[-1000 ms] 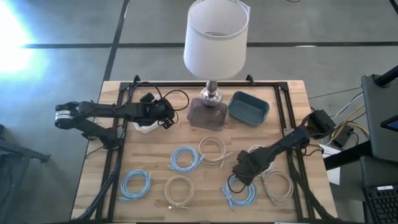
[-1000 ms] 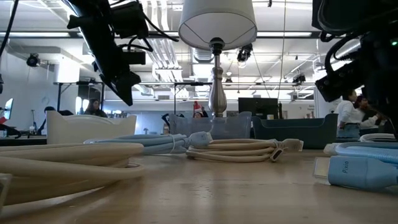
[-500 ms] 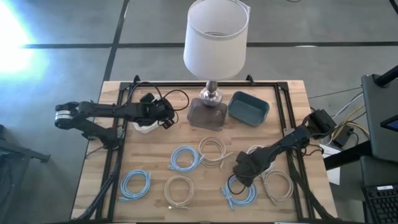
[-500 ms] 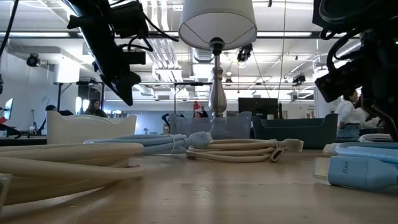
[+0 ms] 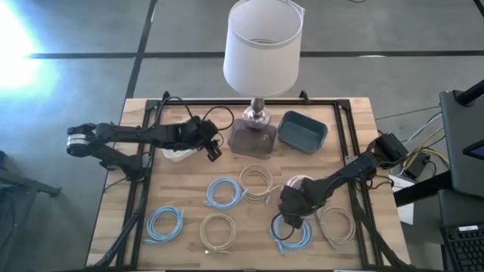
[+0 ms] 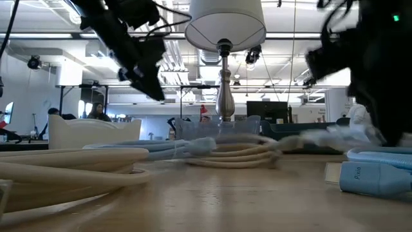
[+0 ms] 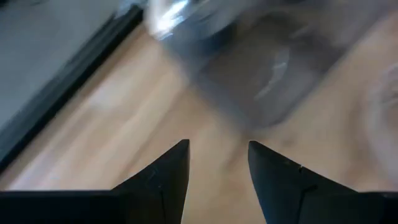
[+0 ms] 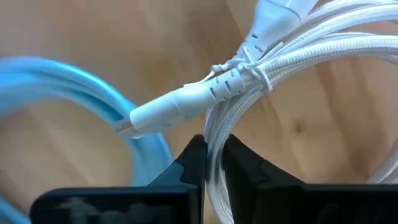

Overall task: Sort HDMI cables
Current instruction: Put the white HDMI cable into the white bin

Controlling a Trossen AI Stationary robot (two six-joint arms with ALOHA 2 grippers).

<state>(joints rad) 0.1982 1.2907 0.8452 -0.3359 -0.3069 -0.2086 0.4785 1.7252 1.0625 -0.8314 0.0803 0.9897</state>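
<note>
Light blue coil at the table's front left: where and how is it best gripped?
Pinch the bundled strands of the light blue coil from straight above, fingers straddling the ring. It lies flat on the table, apart from other coils, so probably any side works.

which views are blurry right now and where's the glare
Left wrist view: the whole scene past the left gripper is motion-smeared, only its dark fingers are crisp. Low view: both arms and the cables near the lamp are streaked. Right wrist view: the white cable is sharp, the light blue cable soft. High view: sharp, with glare at the top-left corner.
</note>
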